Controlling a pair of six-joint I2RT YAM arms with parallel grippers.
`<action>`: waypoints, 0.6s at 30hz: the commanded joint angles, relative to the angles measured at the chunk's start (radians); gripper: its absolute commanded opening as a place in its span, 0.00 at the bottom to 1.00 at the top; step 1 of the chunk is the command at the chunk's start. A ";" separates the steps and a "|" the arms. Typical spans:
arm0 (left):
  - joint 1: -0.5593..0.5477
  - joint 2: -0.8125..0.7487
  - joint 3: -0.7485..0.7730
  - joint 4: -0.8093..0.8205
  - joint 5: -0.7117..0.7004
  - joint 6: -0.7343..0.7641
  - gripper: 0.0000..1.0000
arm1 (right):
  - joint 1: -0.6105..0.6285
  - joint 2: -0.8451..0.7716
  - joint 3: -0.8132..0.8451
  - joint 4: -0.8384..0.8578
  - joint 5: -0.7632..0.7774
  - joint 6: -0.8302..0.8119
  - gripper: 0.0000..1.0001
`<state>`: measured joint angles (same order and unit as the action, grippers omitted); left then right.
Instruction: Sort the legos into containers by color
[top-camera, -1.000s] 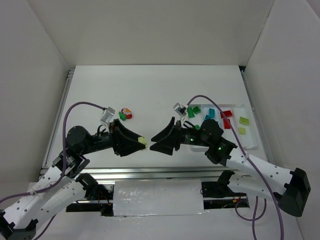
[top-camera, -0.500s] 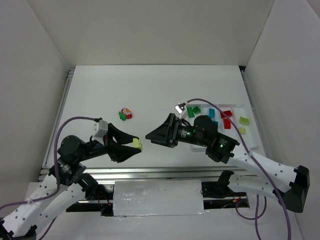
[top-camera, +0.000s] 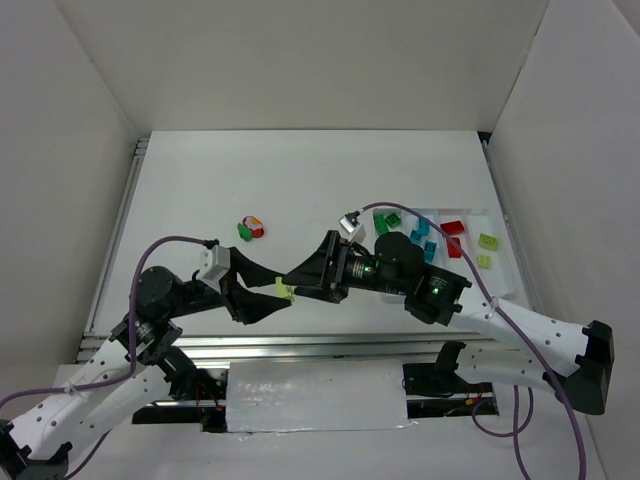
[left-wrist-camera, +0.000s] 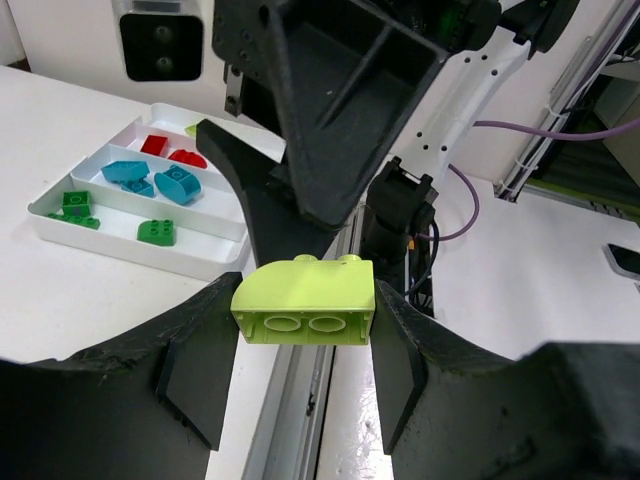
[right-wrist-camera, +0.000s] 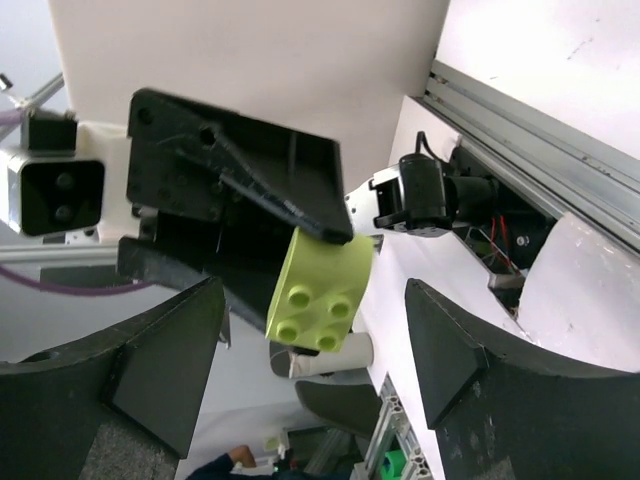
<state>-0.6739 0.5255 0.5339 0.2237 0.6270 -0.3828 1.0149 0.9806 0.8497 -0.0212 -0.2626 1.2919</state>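
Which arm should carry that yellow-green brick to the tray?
Right. The left gripper holds the brick, but the tray lies on the robot's right. The right gripper is open, its fingers framing the brick in its wrist view, so it could likely take it over.

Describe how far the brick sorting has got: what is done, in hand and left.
Done: legos lie colour by colour in compartments of the tray. In hand: the left gripper grips a yellow-green brick, the open right gripper facing it. Left: a red-and-green cluster on the table.
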 joint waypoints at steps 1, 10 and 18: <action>-0.016 -0.004 0.017 0.075 0.014 0.055 0.05 | 0.008 0.001 0.016 -0.016 0.040 0.026 0.80; -0.024 -0.005 0.014 0.077 -0.006 0.062 0.05 | 0.040 0.081 -0.008 0.153 -0.069 0.104 0.62; -0.029 -0.016 0.017 0.048 -0.042 0.067 0.33 | 0.057 0.047 -0.038 0.164 -0.015 0.104 0.00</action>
<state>-0.6975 0.5144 0.5339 0.2337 0.6106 -0.3267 1.0580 1.0668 0.8310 0.0895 -0.2951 1.4128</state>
